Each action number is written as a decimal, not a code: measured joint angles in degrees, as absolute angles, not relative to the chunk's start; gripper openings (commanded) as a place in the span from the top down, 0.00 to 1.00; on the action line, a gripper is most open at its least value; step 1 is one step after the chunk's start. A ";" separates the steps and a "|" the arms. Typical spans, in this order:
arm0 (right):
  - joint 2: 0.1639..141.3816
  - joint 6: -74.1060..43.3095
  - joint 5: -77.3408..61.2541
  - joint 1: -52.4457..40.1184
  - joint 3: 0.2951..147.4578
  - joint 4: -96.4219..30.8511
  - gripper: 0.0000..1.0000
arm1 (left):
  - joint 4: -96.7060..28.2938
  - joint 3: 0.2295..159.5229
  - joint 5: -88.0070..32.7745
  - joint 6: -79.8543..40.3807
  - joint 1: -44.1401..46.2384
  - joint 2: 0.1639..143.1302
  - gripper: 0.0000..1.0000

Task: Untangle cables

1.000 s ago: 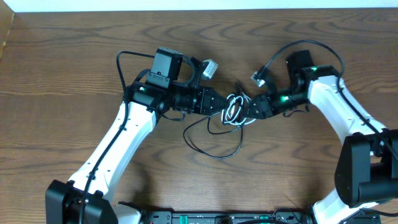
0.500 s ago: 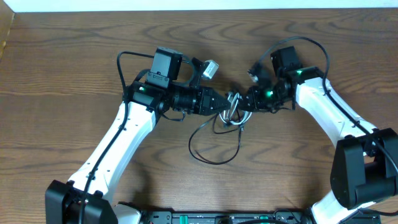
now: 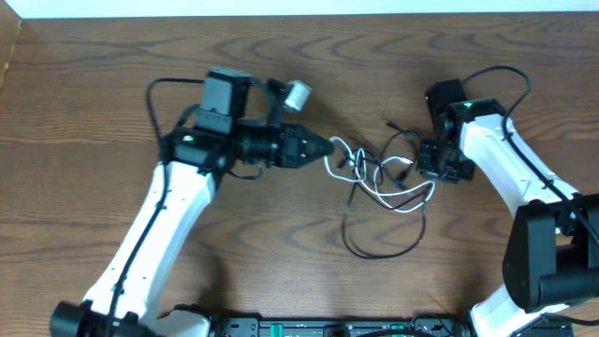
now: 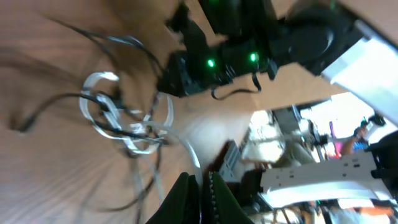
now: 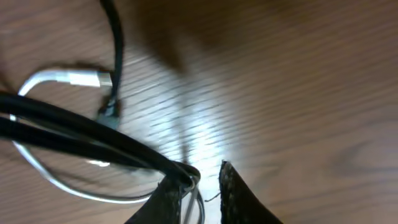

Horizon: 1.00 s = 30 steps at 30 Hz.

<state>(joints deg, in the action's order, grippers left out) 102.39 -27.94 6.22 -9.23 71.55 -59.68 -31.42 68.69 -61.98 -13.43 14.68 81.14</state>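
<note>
The white cable and the black cable lie stretched and still crossed between my two grippers at mid-table. My left gripper is shut on a loop of the white cable. In the left wrist view the jaws are closed, with the white loops beyond them. My right gripper is at the right end of the tangle. In the right wrist view the black cable and thin white strands run into the narrow gap by the left finger. A white plug lies on the wood.
A small black plug end lies just behind the tangle. The brown wooden table ends at a white strip along the far edge. Thick black arm wires arc above each wrist. The right arm fills the top of the left wrist view.
The two grippers have pulled apart, left one leftward and right one rightward. The tight bundle has spread into wider loops between them, and the black loop has slid right.
</note>
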 measured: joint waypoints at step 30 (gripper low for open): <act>102.39 -26.74 11.14 1.26 71.55 -64.42 0.89 | -40.27 68.69 -46.39 -18.17 -1.30 72.60 0.43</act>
<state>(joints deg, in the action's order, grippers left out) 102.39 -26.74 11.14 1.26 71.55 -64.42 -40.27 68.69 -46.39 -18.17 -1.30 72.60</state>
